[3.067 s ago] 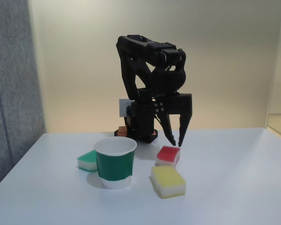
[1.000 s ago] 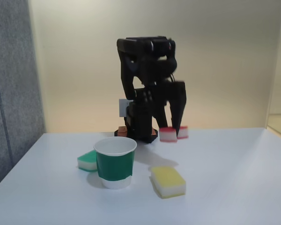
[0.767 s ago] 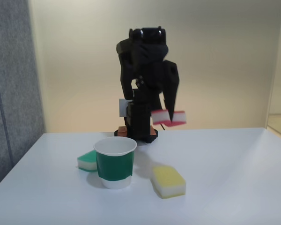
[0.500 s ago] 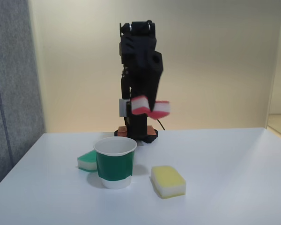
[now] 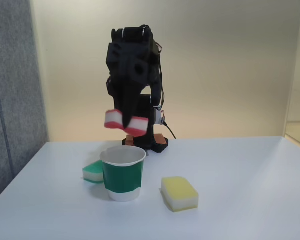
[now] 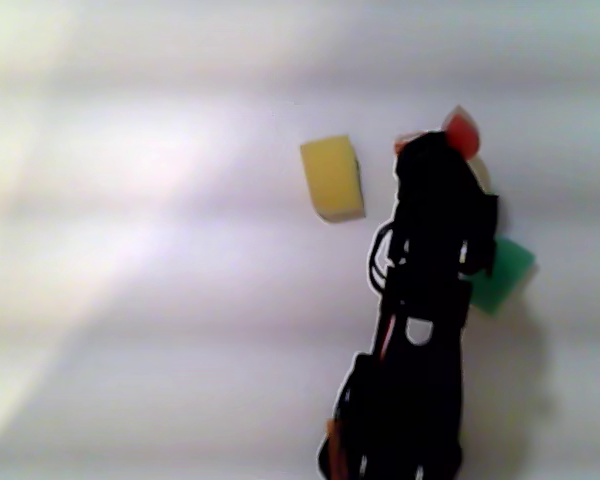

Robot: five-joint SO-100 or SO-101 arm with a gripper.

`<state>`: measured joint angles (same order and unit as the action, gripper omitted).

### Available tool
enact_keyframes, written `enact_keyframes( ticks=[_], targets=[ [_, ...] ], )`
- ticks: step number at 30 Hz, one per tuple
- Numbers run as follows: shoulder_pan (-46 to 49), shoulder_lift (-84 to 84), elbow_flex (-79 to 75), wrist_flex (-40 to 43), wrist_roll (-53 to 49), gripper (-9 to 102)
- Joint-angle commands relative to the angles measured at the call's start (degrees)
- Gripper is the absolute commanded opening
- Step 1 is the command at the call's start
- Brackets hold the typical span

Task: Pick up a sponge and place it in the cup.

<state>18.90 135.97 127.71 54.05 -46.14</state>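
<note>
In the fixed view my black gripper [image 5: 125,122] is shut on the sponge [image 5: 125,123], red on top and beneath with white between, which hangs in the air just above and slightly behind the cup [image 5: 122,173]. The cup is green-walled with a white rim and base and stands upright on the white table. Seen from above in the other view, the arm covers the cup, and the red sponge [image 6: 461,130] peeks out past the gripper [image 6: 435,150] at the arm's far end.
A yellow-topped sponge [image 5: 180,193] lies right of the cup and a green-topped sponge [image 5: 93,171] lies at its left, both on the white table [image 5: 240,190]. The same yellow sponge [image 6: 332,177] and green sponge [image 6: 501,276] show from above. A grey partition [image 5: 12,90] stands at the left.
The gripper closed on the red sponge, lifted it off the table and swung left with it; it now hangs over the cup.
</note>
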Motion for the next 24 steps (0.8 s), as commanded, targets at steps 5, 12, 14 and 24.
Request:
enact_keyframes(
  ticks=[5, 12, 14, 24],
  targets=[
    [0.88, 0.62, 0.62, 2.46, -2.02, 7],
    [0.53, 0.62, 1.05, 2.2, -3.16, 22],
    [0.53, 0.62, 1.05, 2.2, -3.96, 24],
    [-0.09, 2.29, 1.41, 0.53, -3.52, 27]
  ],
)
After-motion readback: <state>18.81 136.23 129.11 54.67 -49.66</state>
